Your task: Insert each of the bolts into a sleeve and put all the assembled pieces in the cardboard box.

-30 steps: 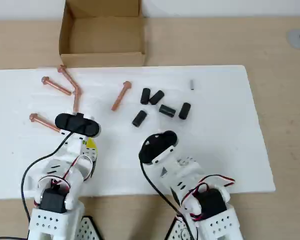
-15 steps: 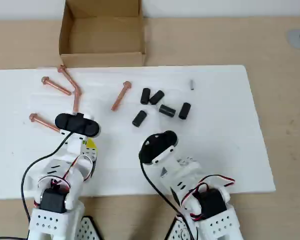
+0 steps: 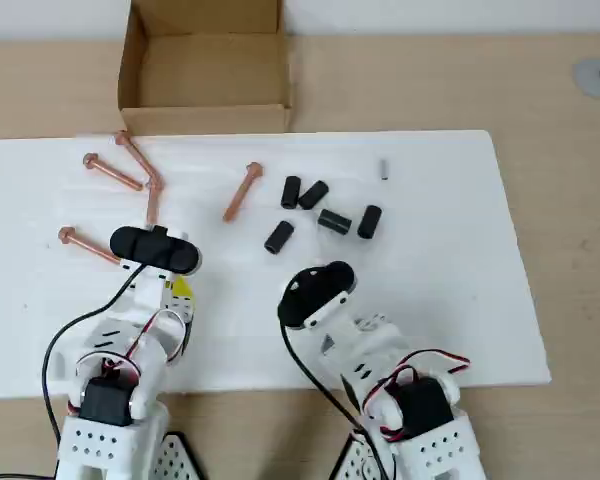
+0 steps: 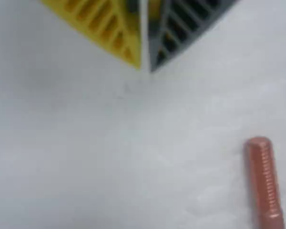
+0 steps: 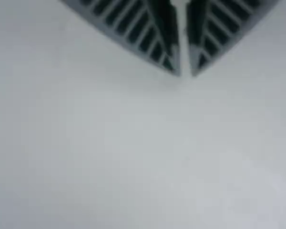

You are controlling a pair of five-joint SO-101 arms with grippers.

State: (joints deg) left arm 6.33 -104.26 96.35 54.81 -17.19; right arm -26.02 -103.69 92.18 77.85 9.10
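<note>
While left hand (image 4: 144,68) and right hand (image 5: 183,73) are apart, five bolts (image 3: 242,191) and five sleeves (image 3: 334,221) lie outside one cardboard box (image 3: 205,120)

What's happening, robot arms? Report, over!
Left gripper shut, empty. Right gripper shut, empty. Five bolts, five sleeves loose on white mat, none joined. Cardboard box empty.
</note>
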